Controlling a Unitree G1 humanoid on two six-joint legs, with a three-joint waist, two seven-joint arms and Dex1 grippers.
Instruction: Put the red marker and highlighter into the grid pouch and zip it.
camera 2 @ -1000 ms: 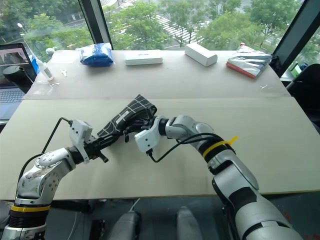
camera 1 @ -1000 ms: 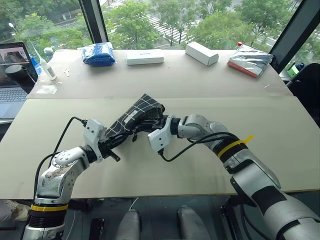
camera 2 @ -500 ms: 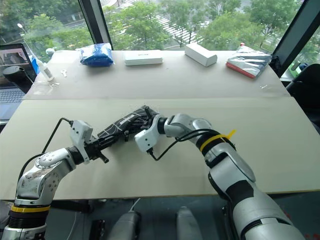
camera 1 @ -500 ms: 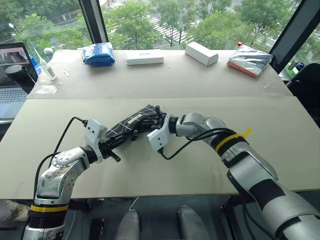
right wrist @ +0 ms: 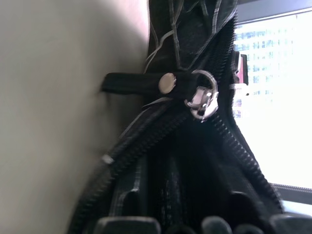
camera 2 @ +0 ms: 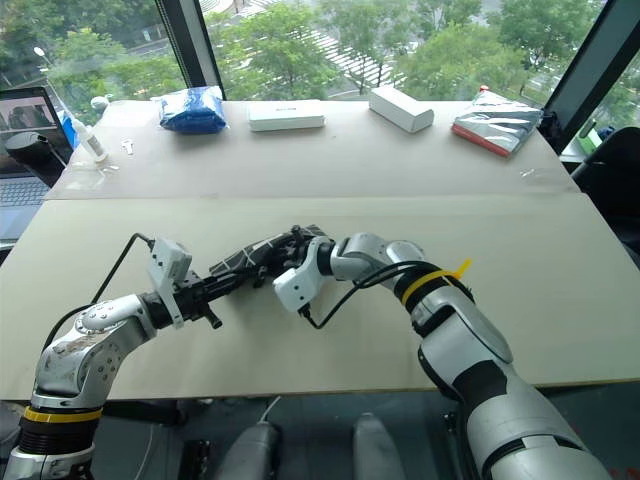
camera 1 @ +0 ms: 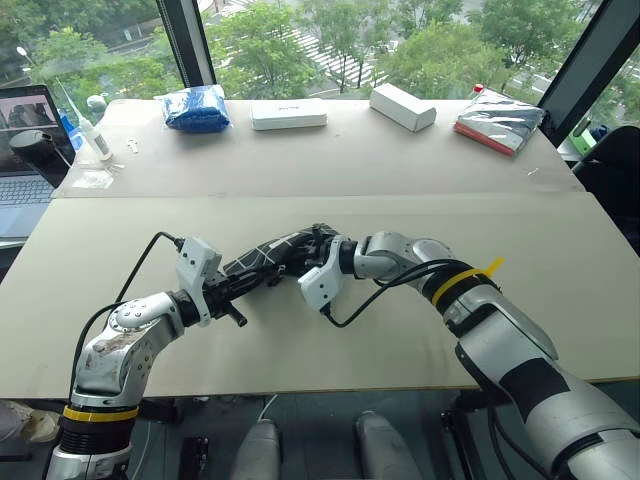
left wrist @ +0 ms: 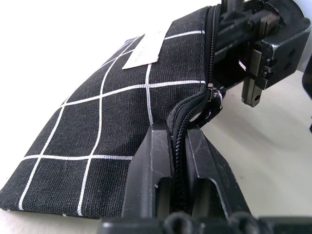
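Still held since before — one grid pouch (camera 1: 272, 252); left hand (left wrist: 178, 146) pinching it.

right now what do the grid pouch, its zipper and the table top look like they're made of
The flat black pouch with white grid lines looks like matte woven fabric, canvas-like: a fine weave shows. Its zipper slider looks like shiny silver metal, while the black zipper teeth are probably plastic or nylon coil. The pale beige table top looks like matte board or laminate; I can't tell which.

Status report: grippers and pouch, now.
Left gripper shut on grid pouch zipper edge. Right gripper at pouch's other end, jaws partly open. Zipper slider partway along. Nothing blocking.
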